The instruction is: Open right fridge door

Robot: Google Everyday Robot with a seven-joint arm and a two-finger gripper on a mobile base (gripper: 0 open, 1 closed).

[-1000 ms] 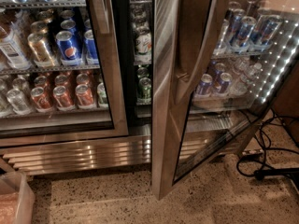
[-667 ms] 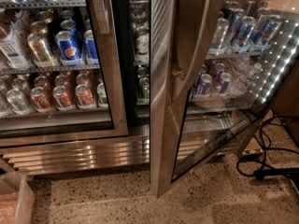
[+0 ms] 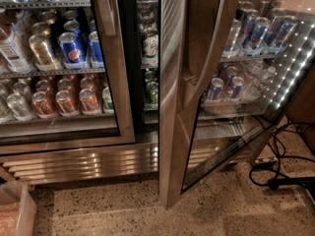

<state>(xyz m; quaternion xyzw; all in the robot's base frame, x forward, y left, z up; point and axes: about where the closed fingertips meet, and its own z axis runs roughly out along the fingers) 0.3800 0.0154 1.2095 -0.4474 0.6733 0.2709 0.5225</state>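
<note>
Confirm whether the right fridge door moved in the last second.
Yes, slightly: the handle of the right fridge door has shifted left, toward the left door. The gripper is not in view.

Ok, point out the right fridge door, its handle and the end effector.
right fridge door (image 3: 170, 132): camera view, steel frame edge.
handle (image 3: 210, 43): camera view, middle of bar.
end effector: not in view.

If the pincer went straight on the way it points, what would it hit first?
Cannot tell: the pincer is out of view. Nearest ahead of the camera is the right fridge door, already swung ajar.
</note>
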